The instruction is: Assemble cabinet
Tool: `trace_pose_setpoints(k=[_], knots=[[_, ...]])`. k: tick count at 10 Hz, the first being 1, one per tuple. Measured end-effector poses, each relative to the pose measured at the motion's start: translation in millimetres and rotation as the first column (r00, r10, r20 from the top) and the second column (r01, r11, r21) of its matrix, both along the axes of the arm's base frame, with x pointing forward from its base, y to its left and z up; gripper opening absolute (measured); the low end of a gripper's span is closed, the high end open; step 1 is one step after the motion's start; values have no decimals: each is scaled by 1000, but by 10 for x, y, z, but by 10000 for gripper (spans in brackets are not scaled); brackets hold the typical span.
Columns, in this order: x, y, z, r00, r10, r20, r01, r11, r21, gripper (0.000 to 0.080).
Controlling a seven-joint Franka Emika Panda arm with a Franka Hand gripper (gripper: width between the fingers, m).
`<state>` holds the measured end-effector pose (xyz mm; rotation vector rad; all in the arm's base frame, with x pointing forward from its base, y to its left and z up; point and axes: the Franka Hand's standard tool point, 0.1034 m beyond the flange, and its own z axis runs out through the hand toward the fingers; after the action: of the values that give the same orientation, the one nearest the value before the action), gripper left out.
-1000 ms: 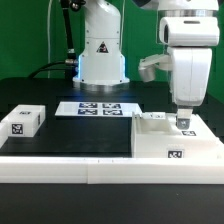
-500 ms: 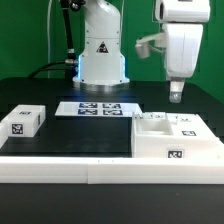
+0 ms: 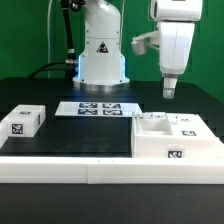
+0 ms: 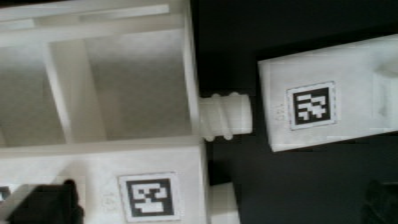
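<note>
The cabinet (image 3: pixel 176 140), a large white hollow box with tags, sits at the exterior view's right, against the white front ledge. My gripper (image 3: pixel 169 92) hangs well above it, empty, touching nothing. The wrist view looks down into the cabinet's open compartments (image 4: pixel 98 85), with a tag on its wall (image 4: pixel 151 195). A white tagged part (image 4: pixel 329 100) lies beside it across a dark gap; a ribbed knob juts from the cabinet's side. Dark fingers show far off at either side, so the jaws stand apart.
A small white tagged box (image 3: pixel 22 119) lies at the exterior view's left. The marker board (image 3: pixel 98 108) lies flat in front of the arm's base (image 3: pixel 102 60). A white ledge (image 3: pixel 70 168) runs along the table's front edge.
My gripper has risen from the cabinet's top to well above it and shifted slightly to the exterior view's left. The cabinet has stayed in place.
</note>
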<state>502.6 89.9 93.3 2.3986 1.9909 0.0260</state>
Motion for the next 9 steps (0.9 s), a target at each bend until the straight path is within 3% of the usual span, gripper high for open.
trace_pose_setpoints(k=[2, 4, 9], knots=[[-16, 4, -6, 1000, -1, 2, 1, 1000, 1, 797], [-291, 49, -93, 1000, 18, -16, -18, 1000, 2, 797], [-651, 37, -402, 997, 55, -47, -54, 998, 21, 797]])
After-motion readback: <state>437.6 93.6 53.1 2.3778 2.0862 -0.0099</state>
